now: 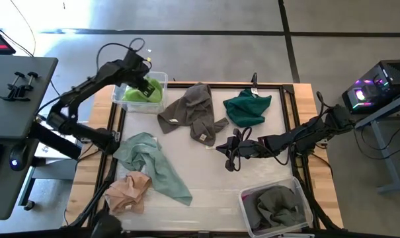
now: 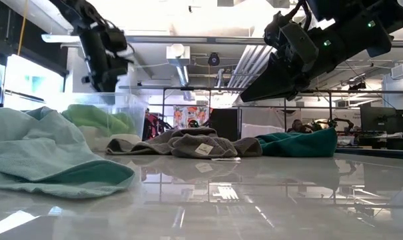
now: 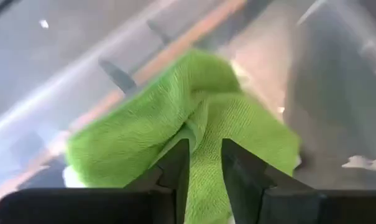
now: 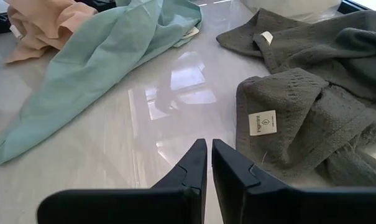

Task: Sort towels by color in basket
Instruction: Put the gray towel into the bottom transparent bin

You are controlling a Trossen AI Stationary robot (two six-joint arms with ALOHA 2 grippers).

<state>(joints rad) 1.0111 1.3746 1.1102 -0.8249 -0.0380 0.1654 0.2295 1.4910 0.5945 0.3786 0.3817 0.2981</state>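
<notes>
My left gripper [image 1: 145, 86] reaches into the clear bin [image 1: 164, 78] at the table's far left corner and is partly open above the lime green towel [image 3: 144, 124]. My right gripper [image 1: 230, 157] hangs shut above the table's middle, touching nothing, just off the grey towel [image 4: 312, 118]. That grey towel [image 1: 193, 112] lies crumpled near the far edge, with the dark teal towel [image 1: 247, 108] to its right. The pale mint towel [image 1: 153, 164] and the peach towel [image 1: 128, 192] lie at the near left. A second grey towel [image 1: 277, 206] fills the near right bin. My left gripper holds its two fingers apart over the lime green towel, coming from above and slanting down. The towel spreads below the fingers inside the bin; whether it rests on the bin's floor I cannot tell.
The clear bin at the near right corner [image 1: 243, 197] holds only grey cloth. A raised frame [image 1: 289, 112] edges the white table top. Bare table shows between the mint towel and my right gripper. A desk with a computer [image 1: 375, 89] stands off to the right.
</notes>
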